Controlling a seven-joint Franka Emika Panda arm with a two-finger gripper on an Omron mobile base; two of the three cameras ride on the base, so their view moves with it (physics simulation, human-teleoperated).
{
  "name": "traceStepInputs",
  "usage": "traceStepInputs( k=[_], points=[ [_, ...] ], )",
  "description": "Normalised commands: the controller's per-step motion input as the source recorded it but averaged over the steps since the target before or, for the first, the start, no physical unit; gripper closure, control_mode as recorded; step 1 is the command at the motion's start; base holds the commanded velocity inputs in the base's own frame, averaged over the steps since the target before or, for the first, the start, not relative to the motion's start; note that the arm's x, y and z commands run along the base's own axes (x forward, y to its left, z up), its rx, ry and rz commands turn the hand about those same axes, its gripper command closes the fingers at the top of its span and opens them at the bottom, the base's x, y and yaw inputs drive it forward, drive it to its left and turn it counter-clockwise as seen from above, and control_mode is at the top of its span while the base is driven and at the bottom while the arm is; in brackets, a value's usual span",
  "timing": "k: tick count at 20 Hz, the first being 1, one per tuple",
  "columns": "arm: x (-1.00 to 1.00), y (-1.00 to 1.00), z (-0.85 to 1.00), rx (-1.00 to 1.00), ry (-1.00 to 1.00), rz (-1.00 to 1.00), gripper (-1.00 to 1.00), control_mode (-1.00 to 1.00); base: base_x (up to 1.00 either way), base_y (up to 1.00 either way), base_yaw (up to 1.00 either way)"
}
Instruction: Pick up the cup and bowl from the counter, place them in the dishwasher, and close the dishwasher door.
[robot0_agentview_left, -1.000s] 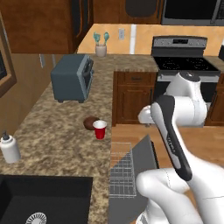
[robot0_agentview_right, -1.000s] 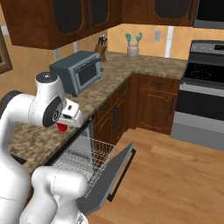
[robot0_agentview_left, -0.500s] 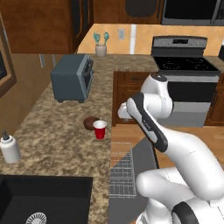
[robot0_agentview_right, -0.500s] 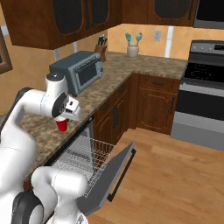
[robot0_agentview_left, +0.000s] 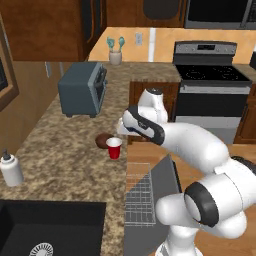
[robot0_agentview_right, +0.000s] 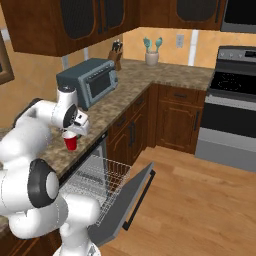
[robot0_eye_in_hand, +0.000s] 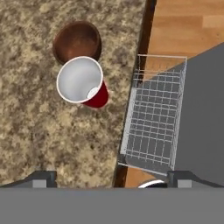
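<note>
The red cup (robot0_agentview_left: 114, 148) stands upright on the granite counter (robot0_agentview_left: 65, 155) near its edge, its white inside facing the hand view (robot0_eye_in_hand: 82, 82). The dark brown bowl (robot0_agentview_left: 103, 140) lies just behind it, touching or nearly so, and shows beyond the cup in the hand view (robot0_eye_in_hand: 78, 41). My gripper (robot0_agentview_left: 126, 131) hangs above the counter edge, a little to the right of the cup, open and empty, with its fingertips (robot0_eye_in_hand: 43, 178) wide apart. The dishwasher door (robot0_agentview_left: 157, 200) is dropped open and the white wire rack (robot0_eye_in_hand: 153, 127) is pulled out over it.
A grey toaster (robot0_agentview_left: 82, 89) sits farther back on the counter. A white soap bottle (robot0_agentview_left: 11, 169) stands by the black sink (robot0_agentview_left: 45, 230). The steel oven (robot0_agentview_left: 210, 85) is at the far right, and a utensil pot (robot0_agentview_left: 115, 56) in the corner.
The arm has swung left from over the dishwasher toward the counter, bringing the hand above the counter edge close to the cup. Cup and bowl have not moved.
</note>
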Motion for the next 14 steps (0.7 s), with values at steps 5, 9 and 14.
traceStepInputs(
  k=[5, 9, 14],
  points=[
    [0.57, 0.33, -0.3, 0.0, 0.07, -0.01, -1.0, -1.0, 0.0, 0.0, 0.0],
    [0.45, 0.2, -0.36, 0.0, 0.0, -0.03, -1.0, -1.0, 0.0, 0.0, 0.0],
    [0.27, 0.01, -0.46, 0.0, 0.0, 0.0, -1.0, -1.0, 0.0, 0.0, 0.0]
  ],
)
